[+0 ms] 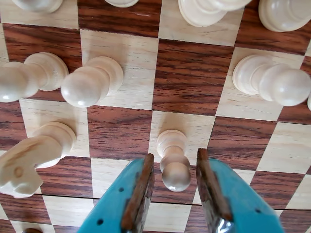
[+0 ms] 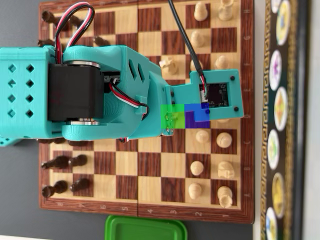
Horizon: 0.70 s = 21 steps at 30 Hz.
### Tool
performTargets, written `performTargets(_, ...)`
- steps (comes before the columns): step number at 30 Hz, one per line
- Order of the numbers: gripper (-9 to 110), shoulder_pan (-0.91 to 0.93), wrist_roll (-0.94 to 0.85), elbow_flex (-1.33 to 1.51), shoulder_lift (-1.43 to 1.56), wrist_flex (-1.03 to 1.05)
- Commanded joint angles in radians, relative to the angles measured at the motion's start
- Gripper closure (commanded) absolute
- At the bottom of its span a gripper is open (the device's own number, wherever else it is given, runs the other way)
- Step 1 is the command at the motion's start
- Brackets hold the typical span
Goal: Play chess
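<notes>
Low in the wrist view, the tool (image 1: 175, 187) stands released, its fingers flanking a white pawn (image 1: 173, 162) without touching; the pawn stands on a light square of the board (image 1: 189, 77).

Chessboard (image 2: 150, 200): wooden, dark walnut and pale maple squares, dark border, lies flat; the overhead view shows it partly covered by the arm.

White pieces are pale wood. Overhead view: they stand on the board's right-hand files, e.g. pawn (image 2: 197, 168) and back-rank piece (image 2: 225, 196). Dark pieces line the left edge, standing upright, seen at a slant.

Wrist view: white pawn (image 1: 174, 160) upright on a light square, apart from its neighbours. Further pawns (image 1: 92, 81) and (image 1: 271, 80) stand one row beyond. White knight (image 1: 30, 158) at left, on a light square.
</notes>
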Motion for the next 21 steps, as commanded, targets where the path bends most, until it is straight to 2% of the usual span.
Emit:
performTargets(1,87,0.005,-0.005,-0.052,0.015,0.0)
performTargets(21,87,0.017,-0.038,-0.038,0.187,0.0)
